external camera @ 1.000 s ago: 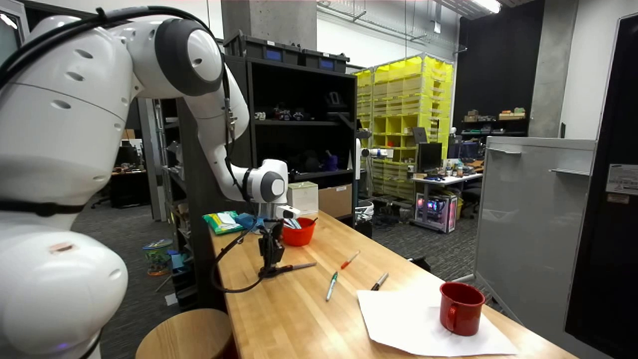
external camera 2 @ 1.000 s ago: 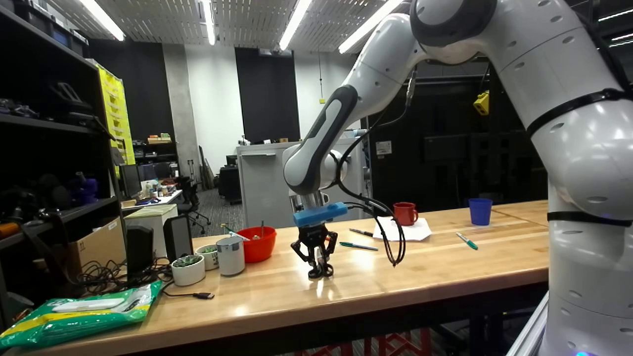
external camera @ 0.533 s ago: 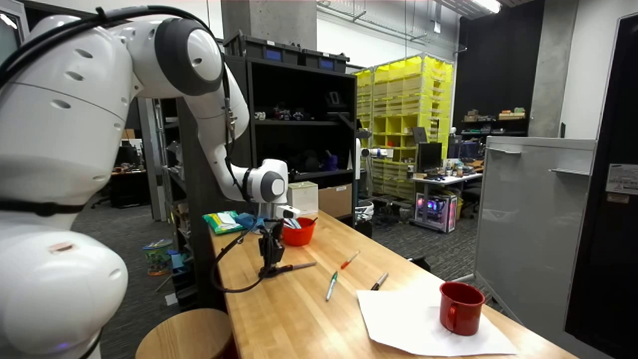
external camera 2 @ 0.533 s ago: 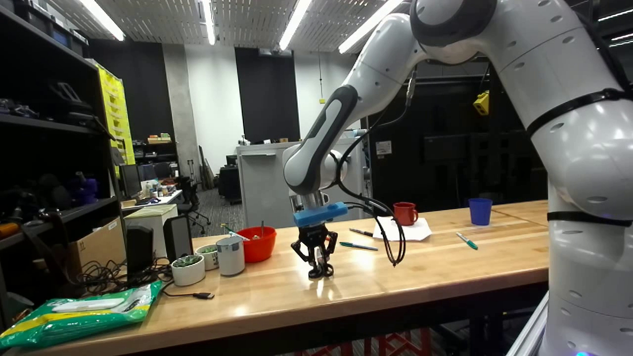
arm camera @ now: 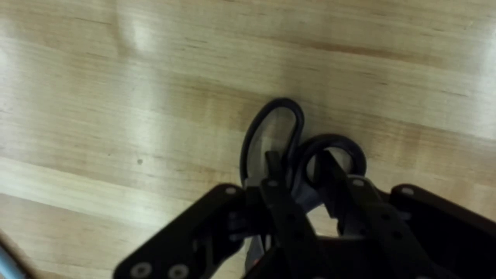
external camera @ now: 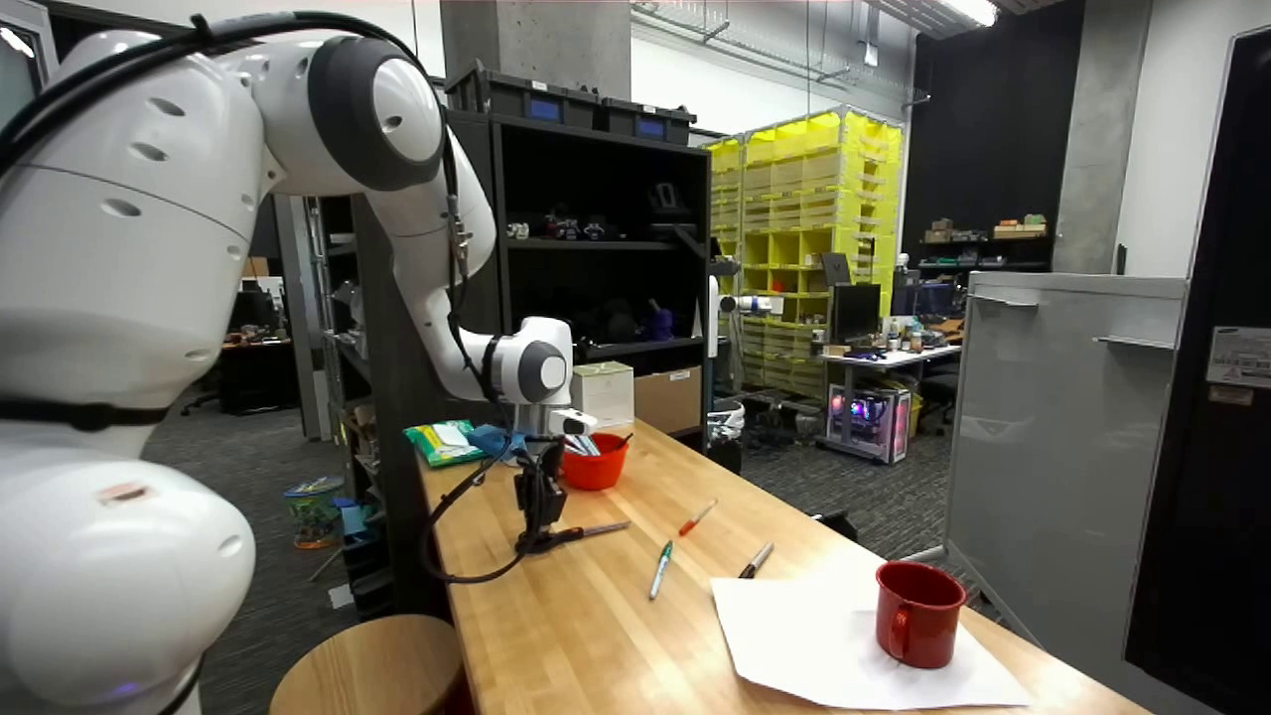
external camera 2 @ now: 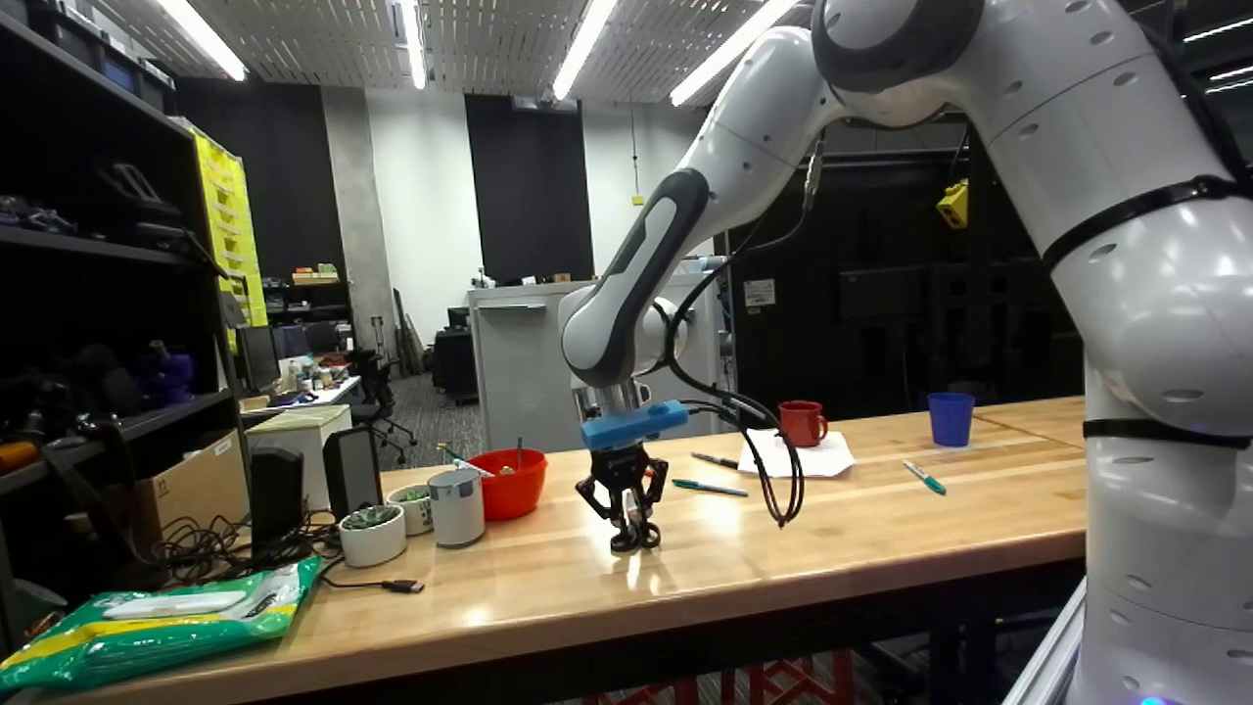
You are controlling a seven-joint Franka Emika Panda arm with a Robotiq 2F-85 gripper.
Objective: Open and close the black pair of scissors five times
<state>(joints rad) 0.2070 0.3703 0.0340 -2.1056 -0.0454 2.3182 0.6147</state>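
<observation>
The black pair of scissors [arm camera: 359, 159] lies on the wooden table, its looped handles side by side and touching. In an exterior view its grey blades [external camera: 604, 529] point away from the gripper, with an orange patch near the handles. My gripper [arm camera: 298, 157] points down at the handles, low over the table, one finger in each loop. The jaws are part-closed, with the inner handle bars between the fingers; a small gap shows beside the right finger. The fingers and gripper body hide the pivot and most of the blades in the wrist view. An exterior view shows the gripper [external camera 2: 634, 521] over the loops.
A red bowl [external camera 2: 516, 488], a grey canister [external camera 2: 457, 507] and small plant pots [external camera 2: 373, 540] stand nearby. An orange pen [external camera: 698, 517], a green pen [external camera: 660, 570] and a black marker [external camera: 757, 562] lie on the table. A red mug [external camera: 919, 618] stands on white paper [external camera: 794, 645].
</observation>
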